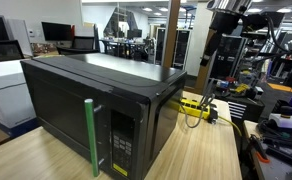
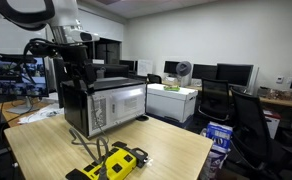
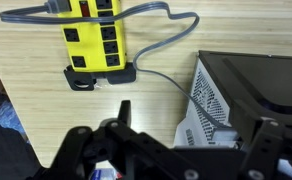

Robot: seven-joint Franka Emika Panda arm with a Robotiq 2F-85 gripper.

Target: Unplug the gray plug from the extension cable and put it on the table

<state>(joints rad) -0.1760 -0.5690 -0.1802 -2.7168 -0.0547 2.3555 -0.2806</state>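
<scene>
The yellow extension cable (image 3: 94, 36) lies on the wooden table (image 3: 31, 110) with black sockets and a black end bracket (image 3: 90, 76). It also shows in both exterior views (image 1: 193, 105) (image 2: 117, 163). A small gray plug (image 3: 56, 8) appears to sit in the strip at the top edge of the wrist view, with a gray cord looping off it; it is partly cut off. My gripper (image 3: 176, 158) hangs high above the table beside the microwave's back. Its dark fingers are spread wide with nothing between them. The arm (image 1: 221, 35) (image 2: 71, 45) stands over the strip.
A black microwave (image 1: 96, 100) (image 2: 106, 105) with a green upright handle (image 1: 90, 135) fills much of the table (image 1: 206, 150); its vented back (image 3: 211, 100) is close to my gripper. Bare wood lies around the strip (image 2: 176, 150). Office desks and chairs stand beyond.
</scene>
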